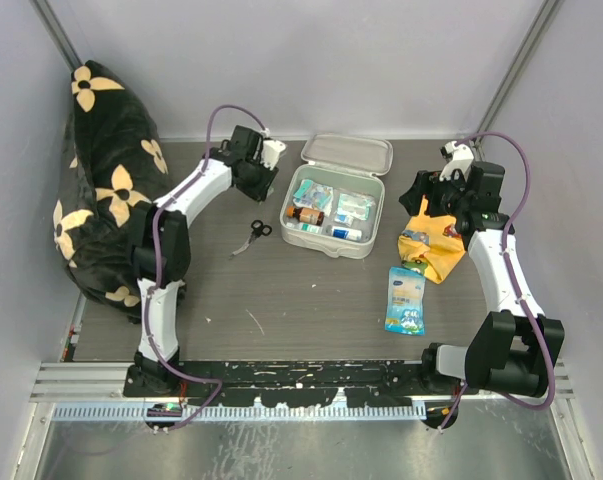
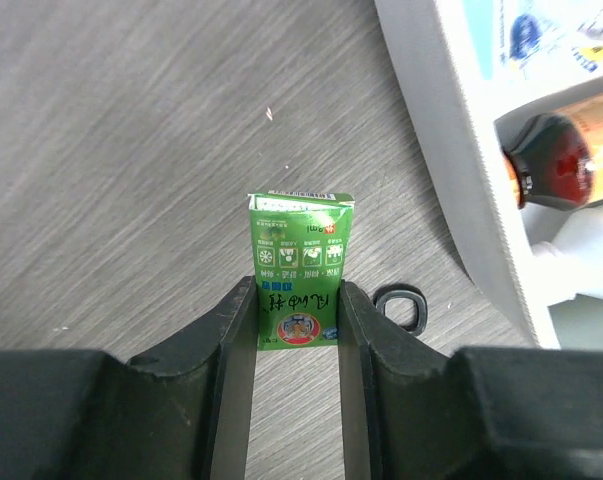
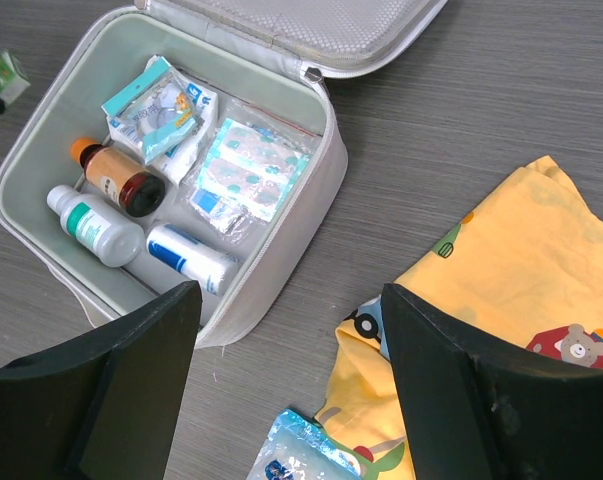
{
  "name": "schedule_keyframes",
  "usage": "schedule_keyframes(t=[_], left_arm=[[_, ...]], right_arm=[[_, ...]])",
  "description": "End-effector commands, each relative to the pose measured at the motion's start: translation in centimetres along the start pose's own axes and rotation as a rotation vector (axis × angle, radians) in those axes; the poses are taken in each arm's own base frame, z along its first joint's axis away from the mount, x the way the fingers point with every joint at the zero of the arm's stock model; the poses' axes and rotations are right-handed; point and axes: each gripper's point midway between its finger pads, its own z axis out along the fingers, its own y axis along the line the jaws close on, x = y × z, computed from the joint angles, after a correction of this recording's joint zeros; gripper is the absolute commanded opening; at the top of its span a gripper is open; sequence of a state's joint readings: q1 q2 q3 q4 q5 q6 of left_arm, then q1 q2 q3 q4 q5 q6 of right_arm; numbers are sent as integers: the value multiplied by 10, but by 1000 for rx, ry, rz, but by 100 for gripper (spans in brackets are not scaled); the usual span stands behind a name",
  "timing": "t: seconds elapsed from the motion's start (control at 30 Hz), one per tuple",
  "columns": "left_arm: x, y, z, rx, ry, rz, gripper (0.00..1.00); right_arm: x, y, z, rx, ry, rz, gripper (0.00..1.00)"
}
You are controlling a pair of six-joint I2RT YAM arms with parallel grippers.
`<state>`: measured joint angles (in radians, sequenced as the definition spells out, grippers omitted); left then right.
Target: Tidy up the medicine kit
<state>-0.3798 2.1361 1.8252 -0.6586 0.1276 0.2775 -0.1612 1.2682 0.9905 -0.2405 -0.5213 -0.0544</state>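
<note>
The medicine kit (image 1: 333, 250) lies open at the table's middle back, its lid (image 1: 347, 153) folded away. Inside are a brown bottle (image 3: 121, 178), a white bottle (image 3: 91, 228), a white-and-blue tube (image 3: 191, 258) and clear packets (image 3: 251, 170). My left gripper (image 1: 264, 160) hangs just left of the kit (image 2: 451, 150). In the left wrist view the left gripper (image 2: 298, 300) is shut on a small green box (image 2: 299, 250), both fingers pressed to its sides. My right gripper (image 1: 421, 195) hovers open to the right of the kit; the right wrist view has the right gripper (image 3: 289, 300) over bare table between kit (image 3: 281, 250) and cloth.
Small scissors (image 1: 249, 237) lie left of the kit, a handle loop (image 2: 401, 305) beside my left finger. An orange-yellow printed cloth (image 1: 436, 245) and a blue-yellow packet (image 1: 406, 298) lie right of the kit. A black floral cushion (image 1: 106, 180) fills the left side.
</note>
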Motion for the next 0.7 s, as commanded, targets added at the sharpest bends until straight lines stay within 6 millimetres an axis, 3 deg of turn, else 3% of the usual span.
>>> schedule_keyframes(t=[0.0,0.3,0.67], left_arm=[[-66,3,-53,-26,-212,45,31],[-102,-45,-76,71,-310,235,32],[-122,-125,-60,163,-313,480,31]], right_arm=[[-21,4,-6,-13,-60,-44,78],[-21,3,-5,-11,-58,-43,79],[-22,2,-7,1,-62,-48,79]])
